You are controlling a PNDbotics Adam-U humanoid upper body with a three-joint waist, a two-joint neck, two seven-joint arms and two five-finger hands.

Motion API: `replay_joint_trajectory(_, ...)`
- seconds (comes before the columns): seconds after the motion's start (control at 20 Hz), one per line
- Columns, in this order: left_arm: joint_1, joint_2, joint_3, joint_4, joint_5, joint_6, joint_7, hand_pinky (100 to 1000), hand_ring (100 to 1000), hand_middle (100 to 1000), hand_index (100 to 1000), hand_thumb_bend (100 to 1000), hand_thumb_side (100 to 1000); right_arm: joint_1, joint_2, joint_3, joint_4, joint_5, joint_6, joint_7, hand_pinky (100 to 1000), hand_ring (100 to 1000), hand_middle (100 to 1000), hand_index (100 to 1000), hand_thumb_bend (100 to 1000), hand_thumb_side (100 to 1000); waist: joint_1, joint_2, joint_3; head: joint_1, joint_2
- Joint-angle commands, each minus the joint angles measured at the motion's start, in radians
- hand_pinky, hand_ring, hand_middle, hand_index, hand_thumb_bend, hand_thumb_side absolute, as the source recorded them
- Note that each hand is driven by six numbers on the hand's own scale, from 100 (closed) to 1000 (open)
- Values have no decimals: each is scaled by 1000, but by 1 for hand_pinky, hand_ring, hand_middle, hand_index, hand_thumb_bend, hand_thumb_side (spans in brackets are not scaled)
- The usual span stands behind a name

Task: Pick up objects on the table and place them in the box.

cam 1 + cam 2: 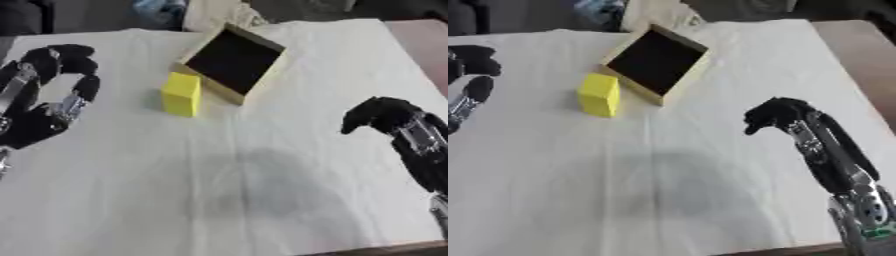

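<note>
A yellow block [182,94] stands upright on the white cloth, just in front and to the left of the box [234,62]. The box is pale wood with a dark inside, lying flat so its opening faces up. My left hand [48,95] hovers at the left edge, fingers curled in an arc with nothing between them, a hand's width left of the block. My right hand [785,117] hangs at the right with fingers curled downward, holding nothing, well right of the block and the box.
The white cloth [245,190] covers the table; its brown edge [420,40] shows at the far right and bottom. Some bluish and pale items [192,10] lie beyond the far edge behind the box.
</note>
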Motion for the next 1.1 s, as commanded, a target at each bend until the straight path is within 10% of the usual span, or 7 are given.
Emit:
replay_joint_trajectory(0.05, -11, 18, 12, -8, 2, -3, -5, 838, 720, 658, 832, 325, 664, -3, -14, -6, -21, 6, -2, 2, 685, 581, 585, 686, 100, 1000, 2, -15, -1, -3, -7)
replay_joint_trajectory(1.1, -365, 277, -222, 280, -215, -180, -223, 821, 744, 719, 851, 719, 527, 7, -31, 9, -21, 0, -2, 22, 685, 582, 585, 687, 100, 1000, 22, -44, -48, -2, 0)
